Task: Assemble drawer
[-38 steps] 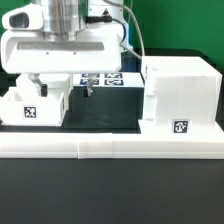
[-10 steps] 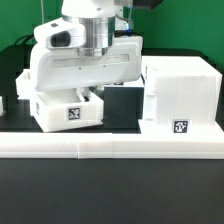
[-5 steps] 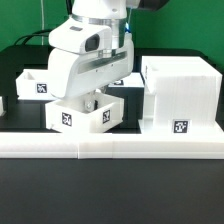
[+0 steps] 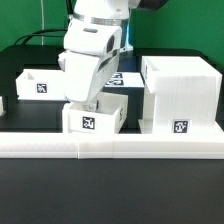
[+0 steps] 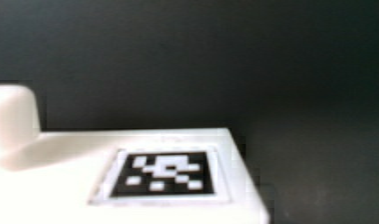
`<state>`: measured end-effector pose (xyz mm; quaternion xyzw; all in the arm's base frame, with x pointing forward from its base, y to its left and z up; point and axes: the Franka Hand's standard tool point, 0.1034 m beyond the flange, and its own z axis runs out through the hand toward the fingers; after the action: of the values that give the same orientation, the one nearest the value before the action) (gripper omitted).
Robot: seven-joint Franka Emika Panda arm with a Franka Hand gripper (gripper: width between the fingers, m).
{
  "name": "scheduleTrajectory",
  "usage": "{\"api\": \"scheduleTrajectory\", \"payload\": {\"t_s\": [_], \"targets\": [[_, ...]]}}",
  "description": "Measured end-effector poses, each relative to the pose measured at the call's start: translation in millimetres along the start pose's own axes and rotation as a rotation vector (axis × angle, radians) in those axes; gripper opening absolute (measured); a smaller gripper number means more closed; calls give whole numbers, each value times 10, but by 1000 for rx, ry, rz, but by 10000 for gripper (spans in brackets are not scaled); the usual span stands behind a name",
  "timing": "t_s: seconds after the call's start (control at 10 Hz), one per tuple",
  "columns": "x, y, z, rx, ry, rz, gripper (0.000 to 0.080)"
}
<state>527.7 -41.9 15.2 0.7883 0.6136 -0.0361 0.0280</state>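
Note:
The large boxy drawer housing (image 4: 180, 95) stands at the exterior view's right, with a tag low on its front. My gripper (image 4: 92, 103) reaches down into a small white tray (image 4: 95, 119) and is shut on its wall. The tray sits low by the front rail, just left of the housing, its tag facing front. A second small tray (image 4: 40, 85) rests at the back left. In the wrist view the held tray's tagged face (image 5: 168, 172) fills the lower part, with a rounded white knob (image 5: 12, 120) beside it. My fingertips are hidden.
The long low white border rail (image 4: 110, 148) runs along the front of the black table. The marker board (image 4: 122, 78) lies behind my arm, mostly hidden. A narrow gap separates the held tray from the housing.
My arm has moved toward the exterior view's right with the small tray, from the left side to just beside the housing. The second tray has come into view behind.

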Motion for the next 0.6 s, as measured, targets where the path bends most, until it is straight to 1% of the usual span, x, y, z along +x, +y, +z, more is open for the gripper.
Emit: {"api": "scheduleTrajectory", "payload": {"t_s": [0.4, 0.5, 0.6], "targets": [[-59, -7, 39, 4, -22, -263, 42], [-21, 11, 15, 15, -29, -290, 42], [2, 32, 0, 15, -28, -286, 42]]}}
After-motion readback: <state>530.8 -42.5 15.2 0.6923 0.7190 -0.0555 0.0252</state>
